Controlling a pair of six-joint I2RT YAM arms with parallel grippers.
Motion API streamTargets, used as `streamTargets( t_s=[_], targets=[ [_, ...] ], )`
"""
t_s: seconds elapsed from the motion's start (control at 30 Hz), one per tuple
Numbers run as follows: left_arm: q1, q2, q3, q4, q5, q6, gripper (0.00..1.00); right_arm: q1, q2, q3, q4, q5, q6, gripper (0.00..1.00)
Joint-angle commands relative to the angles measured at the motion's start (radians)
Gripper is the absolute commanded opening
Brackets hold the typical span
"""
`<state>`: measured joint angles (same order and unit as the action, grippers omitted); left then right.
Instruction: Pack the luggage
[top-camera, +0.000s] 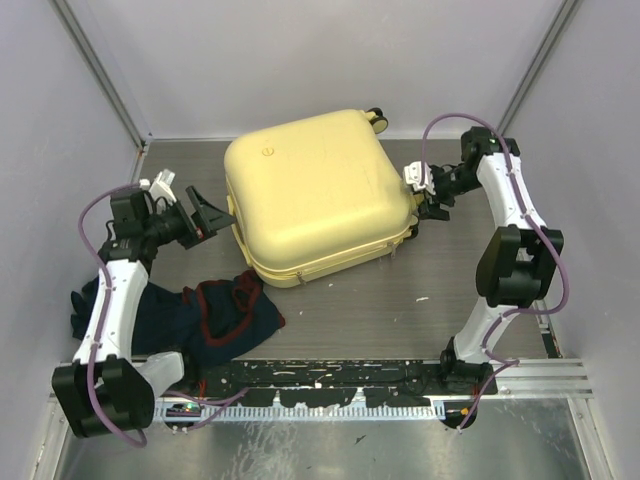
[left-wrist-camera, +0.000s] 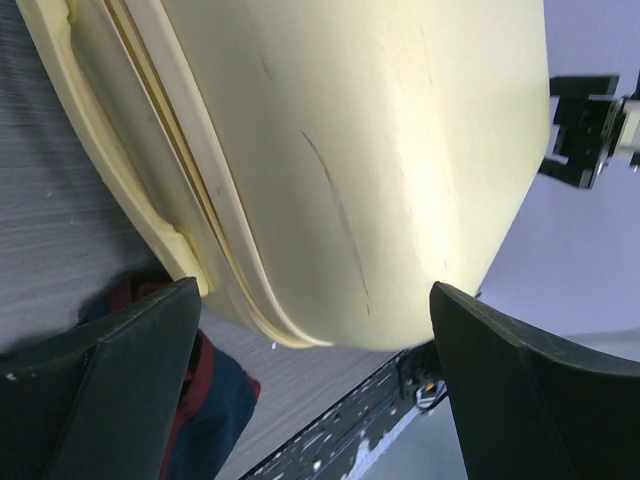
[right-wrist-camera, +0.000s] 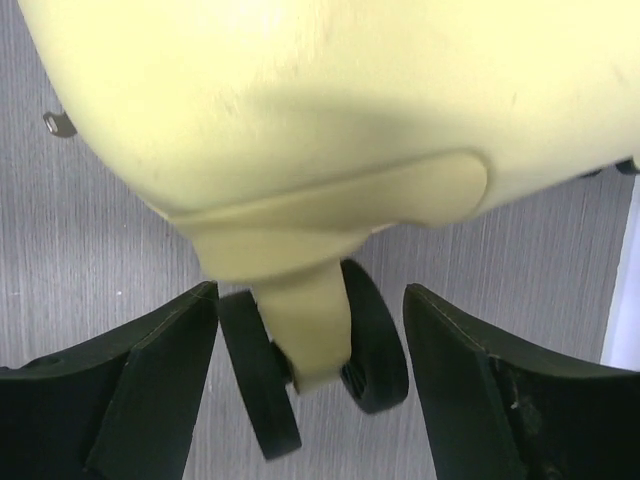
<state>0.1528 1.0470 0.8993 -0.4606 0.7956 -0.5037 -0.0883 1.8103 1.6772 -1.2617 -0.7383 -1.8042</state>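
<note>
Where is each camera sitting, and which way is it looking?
Top camera: high above and behind the arms, looking down at the table, the suitcase and the clothes; both arms, left gripper and right gripper show.
Left wrist camera: on the left arm, looking past its open fingers at the suitcase's seam.
Right wrist camera: on the right arm, looking past its open fingers at a suitcase wheel.
Shared: all see the suitcase; top and left wrist also see the clothes.
</note>
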Motion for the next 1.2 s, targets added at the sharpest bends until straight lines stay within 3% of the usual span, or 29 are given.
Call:
streamTargets(
  t_s=[0.0,0.23,0.3,0.37,0.4,0.53,0.67,0.83,0.97,1.03,1.17],
  targets=[
    [0.007,0.059,-0.033,0.276,0.026,-0.170,0.98,0.043,-0.015,0.006,0.028,-0.033,-0.033,0.75],
    [0.009,0.090,-0.040,0.253,-0.011,-0.133,1.00,0.094,-0.006,-0.005,0.049,0.001,-0.062,0.44],
    [0.014,0.083,-0.046,0.252,-0.026,-0.130,1.00,0.110,-0.011,0.013,0.044,0.018,-0.068,0.29],
    [0.017,0.079,-0.048,0.247,-0.036,-0.120,0.99,0.118,-0.030,0.040,0.057,0.012,-0.058,0.04],
    [0.021,0.076,-0.052,0.246,-0.043,-0.121,0.99,0.120,-0.045,0.051,0.075,-0.005,-0.037,0.01],
    [0.049,0.041,-0.078,0.261,-0.064,-0.150,0.98,0.129,-0.151,0.051,0.189,-0.104,0.035,0.01],
    [0.059,0.008,-0.119,0.304,-0.089,-0.175,0.98,0.140,-0.278,-0.102,0.348,-0.156,0.047,0.00],
    [0.060,0.021,-0.130,0.305,-0.106,-0.172,0.98,0.145,-0.241,-0.210,0.452,-0.092,0.058,0.01],
    [0.065,0.028,-0.121,0.225,-0.201,-0.147,0.98,0.142,-0.166,-0.224,0.546,-0.039,0.138,0.29],
    [0.078,0.028,-0.125,0.210,-0.230,-0.153,0.97,0.131,-0.148,-0.225,0.578,-0.039,0.150,0.32],
    [0.094,0.025,-0.136,0.205,-0.249,-0.156,0.94,0.125,-0.115,-0.217,0.660,-0.031,0.172,0.29]
  ],
)
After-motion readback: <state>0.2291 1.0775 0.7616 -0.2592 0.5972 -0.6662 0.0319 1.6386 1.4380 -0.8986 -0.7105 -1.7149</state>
